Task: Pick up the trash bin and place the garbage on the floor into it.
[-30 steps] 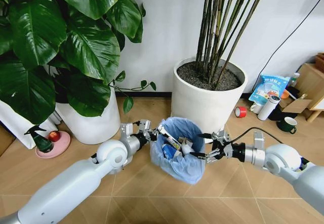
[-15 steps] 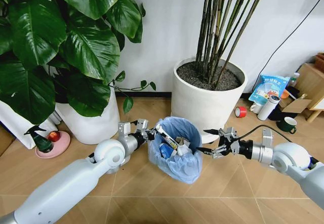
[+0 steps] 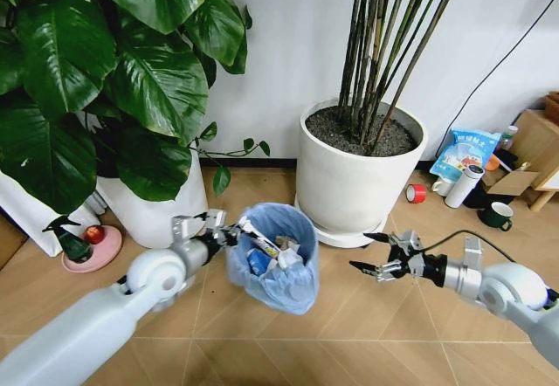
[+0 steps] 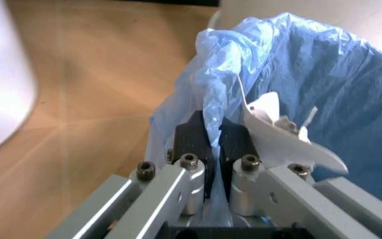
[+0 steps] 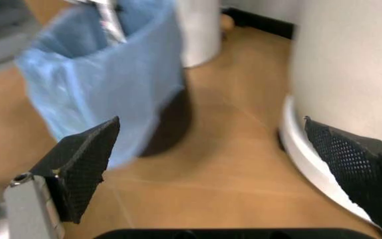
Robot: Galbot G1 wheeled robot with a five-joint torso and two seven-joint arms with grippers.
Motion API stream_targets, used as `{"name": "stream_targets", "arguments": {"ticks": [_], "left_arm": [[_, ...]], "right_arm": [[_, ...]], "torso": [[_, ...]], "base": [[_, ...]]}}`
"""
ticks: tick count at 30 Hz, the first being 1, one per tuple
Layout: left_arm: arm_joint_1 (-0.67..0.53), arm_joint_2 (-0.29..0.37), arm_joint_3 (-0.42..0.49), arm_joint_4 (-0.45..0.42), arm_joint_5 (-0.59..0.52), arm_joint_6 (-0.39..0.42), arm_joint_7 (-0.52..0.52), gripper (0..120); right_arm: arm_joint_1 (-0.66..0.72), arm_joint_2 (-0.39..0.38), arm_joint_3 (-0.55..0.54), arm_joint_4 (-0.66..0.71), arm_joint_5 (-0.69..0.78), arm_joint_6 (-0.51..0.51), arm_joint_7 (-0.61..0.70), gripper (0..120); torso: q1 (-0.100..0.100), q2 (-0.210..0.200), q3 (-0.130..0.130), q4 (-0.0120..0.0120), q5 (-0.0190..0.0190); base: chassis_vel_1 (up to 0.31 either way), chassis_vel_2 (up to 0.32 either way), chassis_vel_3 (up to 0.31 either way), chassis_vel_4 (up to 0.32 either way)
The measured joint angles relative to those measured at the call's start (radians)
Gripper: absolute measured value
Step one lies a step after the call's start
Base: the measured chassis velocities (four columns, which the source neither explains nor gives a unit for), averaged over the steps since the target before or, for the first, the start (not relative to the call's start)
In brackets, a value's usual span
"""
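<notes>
Right gripper (image 5: 224, 164) spread wide, empty. Trash bin (image 5: 111, 74) in crinkly blue bag at 10 o'clock, white plant pot (image 5: 350, 74) at 2 o'clock, floor (image 5: 231, 144) between.

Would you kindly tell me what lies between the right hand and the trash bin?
Only bare floor: in the head view, the open right hand hangs apart from the trash bin, which the left hand grips by its rim.

Two white plant pots (image 3: 360, 176) against wall; green spray bottle (image 3: 70, 240) on pink dish (image 3: 90, 251)
</notes>
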Motion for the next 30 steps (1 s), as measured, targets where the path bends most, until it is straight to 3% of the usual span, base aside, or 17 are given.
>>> {"name": "stream_targets", "arguments": {"ticks": [4, 6, 9, 12, 13, 16, 17, 19, 26, 30], "left_arm": [[0.097, 0.055, -0.074, -0.025, 0.02, -0.005, 0.014, 0], [0.157, 0.075, -0.12, -0.038, 0.038, -0.008, 0.024, 0], [0.21, 0.083, -0.16, -0.037, 0.062, -0.014, 0.028, 0], [0.262, 0.093, -0.21, -0.021, 0.088, -0.026, 0.035, 0], [0.262, 0.093, -0.21, -0.021, 0.088, -0.026, 0.035, 0], [0.262, 0.092, -0.227, -0.009, 0.091, -0.029, 0.035, 0], [0.262, 0.092, -0.227, -0.009, 0.091, -0.029, 0.035, 0], [0.25, 0.09, -0.227, 0.001, 0.091, -0.031, 0.035, 0], [0.274, 0.085, -0.268, -0.007, 0.099, -0.032, 0.033, 0], [0.306, 0.075, -0.299, -0.016, 0.11, -0.032, 0.03, 0]], "right_arm": [[-0.098, -0.007, 0.091, -0.037, -0.012, 0.023, 0.033, 100], [-0.152, 0.02, 0.157, -0.04, -0.016, 0.026, 0.077, 100], [-0.208, 0.07, 0.236, -0.033, -0.021, 0.022, 0.125, 100], [-0.292, 0.179, 0.364, -0.013, -0.037, 0.017, 0.18, 100], [-0.292, 0.179, 0.364, -0.013, -0.037, 0.017, 0.18, 100], [-0.371, 0.307, 0.494, 0.01, -0.062, 0.021, 0.194, 100], [-0.371, 0.307, 0.494, 0.01, -0.062, 0.021, 0.194, 100], [-0.401, 0.384, 0.556, 0.019, -0.075, 0.055, 0.194, 100], [-0.437, 0.516, 0.602, 0.061, -0.059, 0.145, 0.29, 100], [-0.431, 0.555, 0.597, 0.089, -0.051, 0.159, 0.332, 100]], "torso": [[0.0, 0.0, 0.0, 0.0001, -0.0002], [0.0, 0.0, 0.0, 0.0002, 0.0012], [0.0, 0.0, 0.0, 0.0001, -0.0002], [0.0, 0.0, 0.0, 0.0002, 0.0007], [0.0, 0.0, 0.0, 0.0002, 0.0007], [0.0, 0.0, 0.0, 0.0, 0.001], [0.0, 0.0, 0.0, 0.0, 0.001], [0.0, 0.0, 0.0, -0.0007, -0.0002], [0.0, 0.0, 0.0, -0.0001, 0.0009], [0.0, 0.0, 0.0, 0.0001, 0.0]], "base": [[0.0, 0.0, 0.0, 0.0], [0.0, 0.0, 0.0, 0.0], [0.0, 0.0, 0.0, 0.0], [0.0, 0.0, 0.0, 0.0], [0.0, 0.0, 0.0, 0.0], [0.0, 0.0, 0.0, 0.0], [0.0, 0.0, 0.0, 0.0], [0.0, 0.0, 0.0, 0.0], [0.0, 0.0, 0.0, 0.0], [0.0, 0.0, 0.0, 0.0]]}}
